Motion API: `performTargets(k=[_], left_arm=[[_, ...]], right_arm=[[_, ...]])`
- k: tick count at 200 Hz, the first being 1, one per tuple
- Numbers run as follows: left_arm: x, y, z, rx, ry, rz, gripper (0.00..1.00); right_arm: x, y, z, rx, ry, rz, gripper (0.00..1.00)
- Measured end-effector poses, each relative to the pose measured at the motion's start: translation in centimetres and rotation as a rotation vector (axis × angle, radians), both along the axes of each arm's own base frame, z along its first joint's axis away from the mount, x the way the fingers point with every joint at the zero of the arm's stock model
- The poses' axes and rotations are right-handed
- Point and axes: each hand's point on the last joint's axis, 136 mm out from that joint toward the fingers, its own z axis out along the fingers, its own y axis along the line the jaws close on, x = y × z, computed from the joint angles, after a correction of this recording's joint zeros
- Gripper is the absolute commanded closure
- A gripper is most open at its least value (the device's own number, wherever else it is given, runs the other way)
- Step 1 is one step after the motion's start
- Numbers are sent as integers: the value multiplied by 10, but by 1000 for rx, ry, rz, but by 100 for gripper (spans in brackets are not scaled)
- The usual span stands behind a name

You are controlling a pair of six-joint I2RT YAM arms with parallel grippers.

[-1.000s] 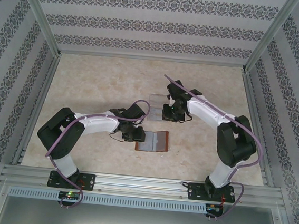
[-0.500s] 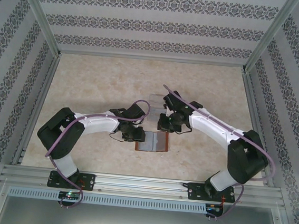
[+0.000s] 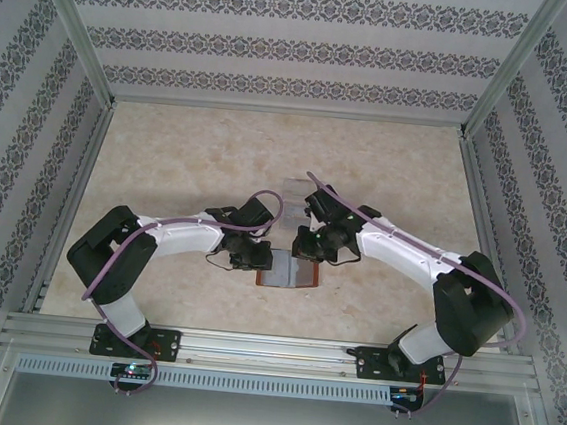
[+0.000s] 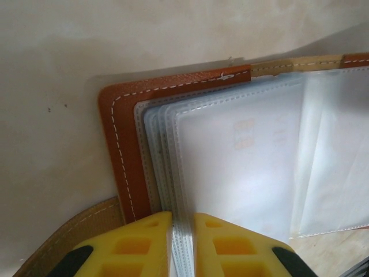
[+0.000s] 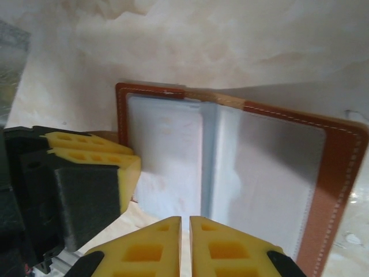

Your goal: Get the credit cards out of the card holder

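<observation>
Card holder (image 3: pixel 296 271): lying open and flat on the table, near the middle toward the near edge, between the two grippers.
Long axis: across the table, left to right in the top view; fold running near to far.
Look: reddish-brown grained leather with pale stitching along the edge; tan strap (image 4: pixel 63 231) at one corner; a fan of cloudy grey-blue sleeves (image 4: pixel 230 156) inside.
Credit cards (image 4: pixel 245 133): one pale card with a small orange mark, dim through the front sleeve; others too hidden to tell.
Left gripper (image 4: pixel 183 224): yellow fingers nearly together, pinching the sleeve edges at the holder's left side.
Right gripper (image 5: pixel 185 226): fingers closed to a thin slit over the holder's edge, nothing seen between them.
Clear plastic item (image 3: pixel 292 186): just beyond the right gripper.
Table (image 3: pixel 189 153): beige, marbled, matte.
Room: walls papered in pale bands with dark floral stripes; aluminium frame rails around.
</observation>
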Motion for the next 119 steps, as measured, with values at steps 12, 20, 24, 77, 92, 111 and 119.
performTargets(k=[12, 20, 24, 77, 92, 111, 119], left_arm=[[-1, 1, 0, 2, -1, 1, 85], [-1, 2, 0, 3, -1, 2, 86], [-2, 2, 0, 3, -1, 2, 86], [-2, 5, -1, 11, -3, 12, 88], [-3, 6, -2, 14, -2, 13, 87], [-4, 8, -3, 17, -1, 14, 87], [-4, 7, -2, 16, -2, 14, 87]], right_arm=[[0, 4, 0, 11, -1, 2, 87], [0, 6, -1, 16, 0, 2, 87], [0, 8, -1, 19, 1, 5, 88], [-4, 23, -17, 28, 42, 20, 88], [-6, 28, -20, 35, 52, 28, 88], [-7, 31, -25, 40, 66, 27, 89], [-8, 33, -28, 40, 73, 31, 89]])
